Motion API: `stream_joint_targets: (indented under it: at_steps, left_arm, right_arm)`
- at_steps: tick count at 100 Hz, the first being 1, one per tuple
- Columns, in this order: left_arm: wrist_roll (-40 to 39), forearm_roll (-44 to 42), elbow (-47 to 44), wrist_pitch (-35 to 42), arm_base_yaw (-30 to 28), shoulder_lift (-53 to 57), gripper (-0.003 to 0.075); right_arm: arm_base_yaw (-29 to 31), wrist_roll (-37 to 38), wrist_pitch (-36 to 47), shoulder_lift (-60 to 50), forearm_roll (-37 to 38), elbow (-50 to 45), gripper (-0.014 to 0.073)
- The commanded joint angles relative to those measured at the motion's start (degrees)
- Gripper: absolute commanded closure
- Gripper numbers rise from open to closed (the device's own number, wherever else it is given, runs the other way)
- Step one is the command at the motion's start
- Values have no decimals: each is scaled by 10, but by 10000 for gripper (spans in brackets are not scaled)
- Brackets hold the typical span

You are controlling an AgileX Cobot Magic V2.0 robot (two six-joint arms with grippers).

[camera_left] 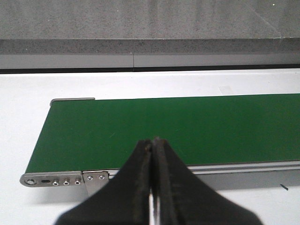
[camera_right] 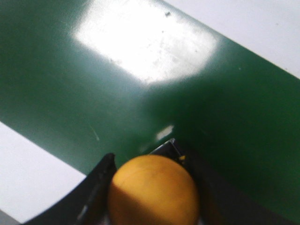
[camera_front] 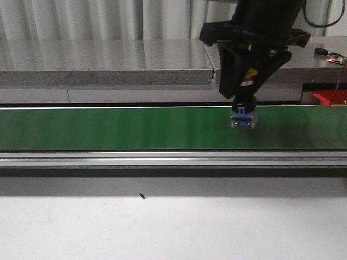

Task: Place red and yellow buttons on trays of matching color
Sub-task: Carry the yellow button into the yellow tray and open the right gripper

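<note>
Nearest the robot lies a bare white table (camera_front: 173,227) with one small dark speck (camera_front: 142,196) on it. Past it runs a metal rail (camera_front: 162,158), then the green belt (camera_front: 108,128), which spans the front view from edge to edge and is open along its whole left stretch.

The left gripper (camera_left: 152,154) shows only in its own wrist view, its jaws pressed together with nothing between them, pointing nearly level toward the belt, whose squared end lies off to the left, where the belt stops short and white table surrounds it.

The right gripper (camera_front: 244,105) reaches down onto the belt right of centre, its jaws pinching the yellow button (camera_right: 152,190). In the front view only a sliver of yellow and a blue base show below the fingers; the arm is cut off at the top.

Beyond stands a grey stone counter (camera_front: 108,62). A red tray (camera_front: 328,97) peeks in at far right, mostly cut off. No writing is readable.
</note>
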State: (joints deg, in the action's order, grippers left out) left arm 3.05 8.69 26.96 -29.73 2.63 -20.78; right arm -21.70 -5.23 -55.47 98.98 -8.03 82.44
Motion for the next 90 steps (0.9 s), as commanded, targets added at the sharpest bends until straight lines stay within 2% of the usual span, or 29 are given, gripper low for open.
stream_joint_targets:
  at_steps: [1,18,32,65,82,90]
  left_arm:
    - [0,4,15,39,1,-4,741]
    - [0,4,15,39,1,-4,741]
    - [0,4,15,39,1,-4,741]
    - [0,4,15,39,1,-4,741]
    - [0,4,15,39,1,-4,741]
    - [0,4,15,39,1,-4,741]
  right_arm:
    - [11,21,-13,-63,23,20,391]
    - [71,34,-35,-126,24,13,391]
    - [148,34,-46,-189,24,-26,391]
    - [381,35,5,-342,23,-201,391]
    - [512,27,27,-368,23,-256,391]
    - [549,26,47,-366,17,-270,391]
